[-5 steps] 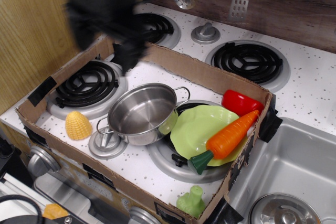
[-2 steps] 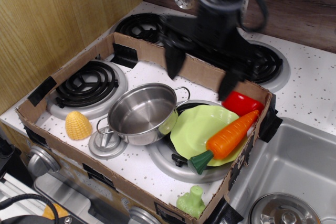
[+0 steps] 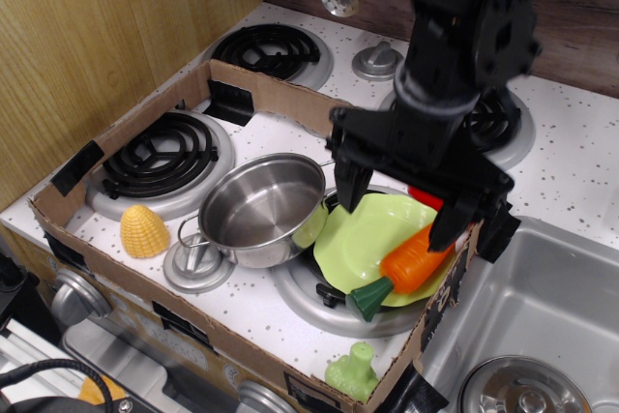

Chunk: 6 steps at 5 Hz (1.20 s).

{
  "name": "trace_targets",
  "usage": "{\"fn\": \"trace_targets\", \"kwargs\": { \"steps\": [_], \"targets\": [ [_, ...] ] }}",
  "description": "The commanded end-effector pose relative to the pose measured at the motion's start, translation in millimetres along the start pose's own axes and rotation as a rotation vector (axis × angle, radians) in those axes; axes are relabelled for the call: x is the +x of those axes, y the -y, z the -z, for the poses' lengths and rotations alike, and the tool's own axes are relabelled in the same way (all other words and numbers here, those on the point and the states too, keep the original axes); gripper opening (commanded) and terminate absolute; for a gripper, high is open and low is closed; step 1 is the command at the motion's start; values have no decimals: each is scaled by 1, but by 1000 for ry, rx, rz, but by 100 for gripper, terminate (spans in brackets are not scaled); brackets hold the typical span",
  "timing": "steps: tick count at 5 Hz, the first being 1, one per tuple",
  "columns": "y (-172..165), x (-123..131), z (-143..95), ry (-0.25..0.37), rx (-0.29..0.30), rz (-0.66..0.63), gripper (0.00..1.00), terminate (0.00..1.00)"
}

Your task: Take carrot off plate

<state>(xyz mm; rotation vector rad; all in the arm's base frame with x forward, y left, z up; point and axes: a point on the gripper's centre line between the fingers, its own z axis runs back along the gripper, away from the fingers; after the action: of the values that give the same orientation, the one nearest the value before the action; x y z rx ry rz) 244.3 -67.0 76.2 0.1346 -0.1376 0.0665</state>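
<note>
The orange carrot point(image 3: 410, 262) lies across the right side of the lime-green plate point(image 3: 360, 236), its green stem cap point(image 3: 368, 299) pointing to the lower left over the rim. The plate sits tilted on the front right burner, next to the steel pot point(image 3: 259, 206). My black gripper point(image 3: 396, 217) hangs open just above the plate, jaws spread wide. One finger point(image 3: 347, 192) is over the plate's left edge, near the pot. The other finger point(image 3: 446, 222) is over the carrot's tapered tip and hides it. Nothing is held.
A cardboard wall point(image 3: 174, 321) boxes in the stove top. The yellow corn point(image 3: 143, 231) and grey stove knob point(image 3: 195, 267) lie at the front left. The red pepper point(image 3: 426, 199) is mostly hidden behind my gripper. A green toy point(image 3: 353, 371) stands at the front edge, a sink point(image 3: 542, 307) to the right.
My arm has swept from the back left across the stove and come down over the plate and carrot. The carrot, plate and pot have not moved.
</note>
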Motion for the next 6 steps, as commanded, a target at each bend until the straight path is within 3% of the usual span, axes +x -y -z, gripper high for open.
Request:
{"fn": "trace_targets", "kwargs": {
  "steps": [1, 5, 6],
  "targets": [
    [2, 3, 16, 46, -28, -4, 100, 0],
    [9, 2, 47, 51, -83, 6, 100, 0],
    [9, 3, 46, 24, -98, -14, 0, 0]
  ]
}}
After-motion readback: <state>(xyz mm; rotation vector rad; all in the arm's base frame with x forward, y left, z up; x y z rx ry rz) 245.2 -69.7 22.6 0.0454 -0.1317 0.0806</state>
